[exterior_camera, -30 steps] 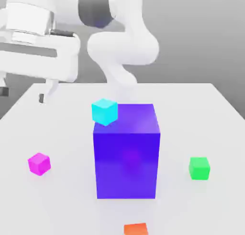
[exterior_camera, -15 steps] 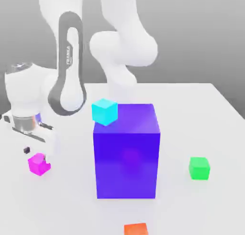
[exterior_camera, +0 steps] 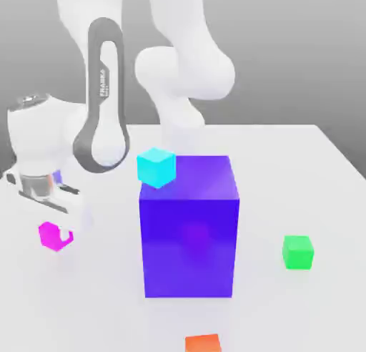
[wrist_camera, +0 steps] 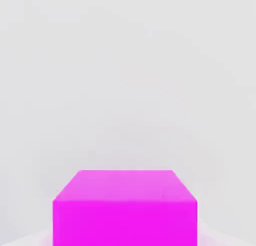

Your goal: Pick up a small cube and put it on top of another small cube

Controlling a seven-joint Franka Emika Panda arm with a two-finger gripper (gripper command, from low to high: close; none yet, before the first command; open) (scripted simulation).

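Note:
The small magenta-pink cube (exterior_camera: 48, 235) is at the exterior view's left, just off the white table (exterior_camera: 300, 172). My gripper (exterior_camera: 56, 237) reaches down from above and is shut on it, and a white fingertip (exterior_camera: 66, 236) covers part of the cube's side. In the hand view the magenta cube (wrist_camera: 125, 207) looms very close, with bare white table beyond it. A small cyan cube (exterior_camera: 156, 167) sits by the top left corner of the big blue-purple block (exterior_camera: 189, 225). A small green cube (exterior_camera: 297, 252) rests on the table at the exterior view's right.
The big blue-purple block stands in the middle of the table, between my gripper and the green cube. A small orange cube (exterior_camera: 203, 343) lies at the table's near edge. My arm's white links (exterior_camera: 107, 107) rise behind the block.
The hand swung in from high up and came down over the magenta cube. Since half a second ago the cube has risen slightly and shifted left with the gripper.

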